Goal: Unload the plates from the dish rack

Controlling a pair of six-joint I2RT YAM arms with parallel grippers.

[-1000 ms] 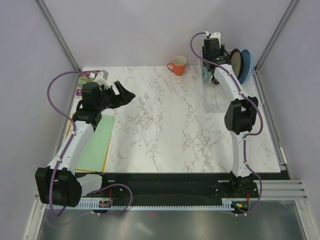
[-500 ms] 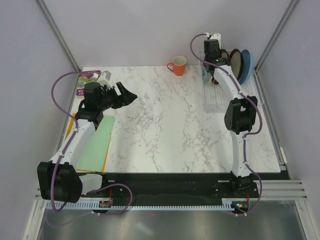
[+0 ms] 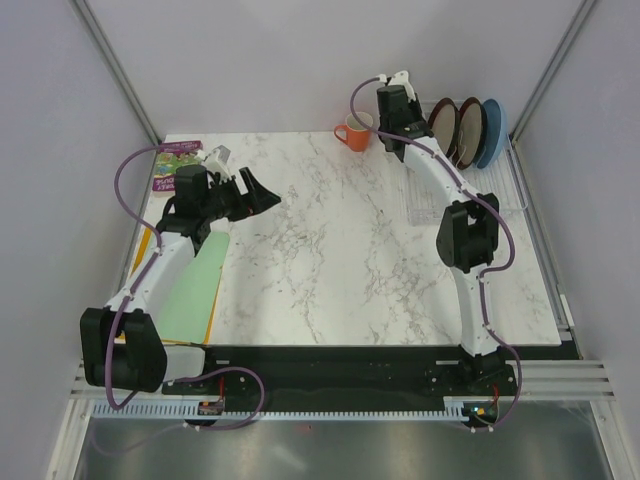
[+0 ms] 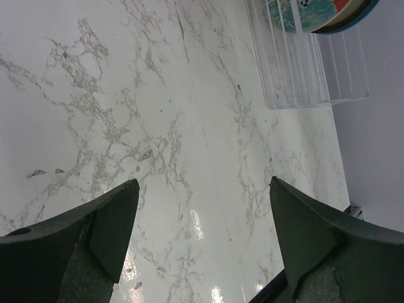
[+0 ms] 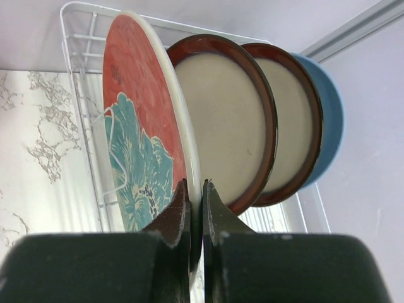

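Note:
My right gripper (image 5: 194, 184) is shut on the lower rim of the red patterned plate (image 5: 136, 120), which stands on edge. Behind it stand two cream plates with dark red-brown rims (image 5: 221, 120) (image 5: 293, 126) and a light blue plate (image 5: 331, 120), all upright in the white wire dish rack (image 5: 79, 38). From above, the right gripper (image 3: 395, 115) is at the rack's far left end (image 3: 500, 190), beside the cream plates (image 3: 445, 130). My left gripper (image 4: 202, 182) hangs open and empty over bare marble, left of centre (image 3: 262, 195).
An orange mug (image 3: 353, 131) stands at the back of the table, just left of the right gripper. A green mat (image 3: 190, 290) and a colourful card (image 3: 175, 160) lie along the left edge. The marble table (image 3: 330, 250) fills the middle.
The right gripper has shut on the red patterned plate. The left gripper has drifted slightly right and opened wider.

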